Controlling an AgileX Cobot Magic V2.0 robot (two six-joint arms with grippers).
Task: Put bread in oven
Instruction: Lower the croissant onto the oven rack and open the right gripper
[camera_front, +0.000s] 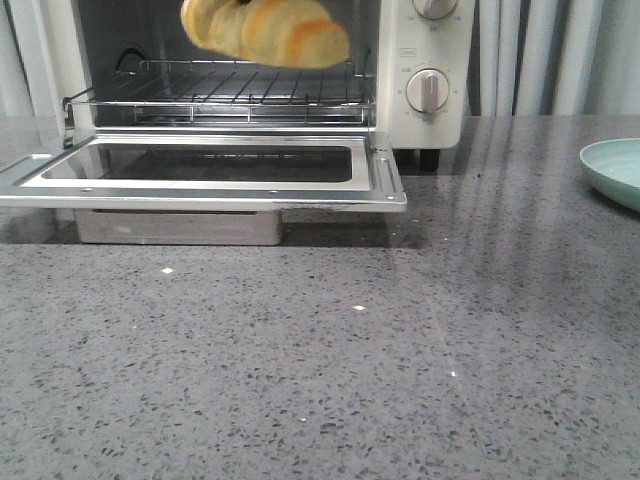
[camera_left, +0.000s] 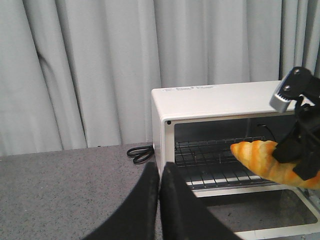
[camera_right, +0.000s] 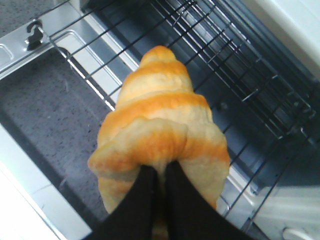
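The golden-brown ridged bread (camera_right: 160, 130) is pinched by the right gripper (camera_right: 159, 172) above the wire rack (camera_front: 250, 88) of the cream-white oven (camera_front: 425, 70), toward the back of the bench. The left gripper (camera_left: 159, 172) is held closed and empty. A pale-green plate (camera_front: 615, 170) is seen at the right edge, a black cord (camera_left: 141, 153) beside the oven.

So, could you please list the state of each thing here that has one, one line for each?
oven: door fully open, lying flat
wire rack: inside the oven, nothing resting on it
bread: held in the air above the rack, not yet set down
right hand: shut on the bread
left hand: shut, holding nothing
plate: on the counter, appears empty
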